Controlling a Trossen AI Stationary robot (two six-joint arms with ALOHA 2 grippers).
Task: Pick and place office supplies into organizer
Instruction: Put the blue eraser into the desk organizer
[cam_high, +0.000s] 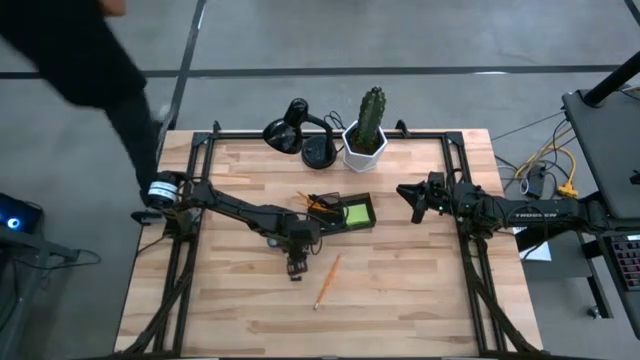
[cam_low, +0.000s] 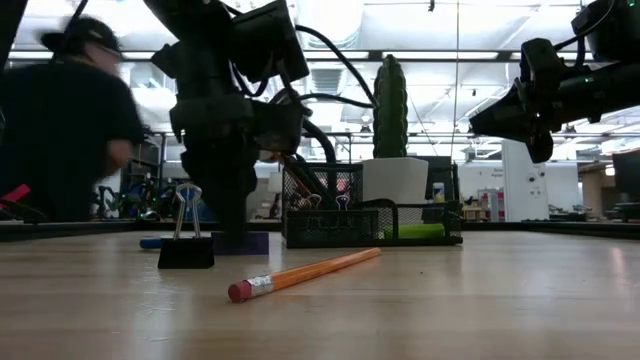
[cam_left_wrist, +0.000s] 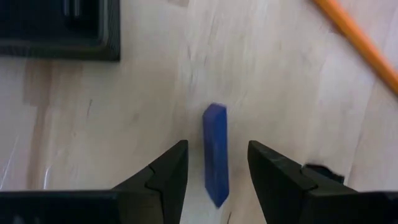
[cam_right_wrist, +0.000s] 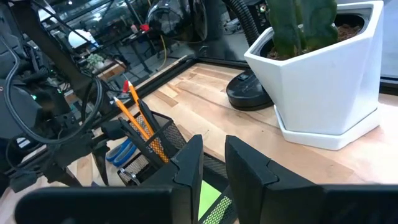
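Picking is in hand: the left gripper (cam_left_wrist: 217, 171) is held open astride a blue block (cam_left_wrist: 215, 152) lying on the table (cam_high: 420, 290) near the organizer (cam_high: 345, 215). Closing is called for next. The right gripper (cam_right_wrist: 214, 165), narrowly parted, is held empty aloft.

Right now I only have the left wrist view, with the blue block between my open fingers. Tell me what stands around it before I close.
Observer: A black binder clip stands upright on the table right beside the blue block.
Operator: Report the other arm.
Observer: The right hand hangs in the air to the right of the organizer, apart from it and empty.
Operator: Say what the organizer already holds.
Observer: Orange pencils stand in one compartment, and the lime-green sticky pad lies in another.
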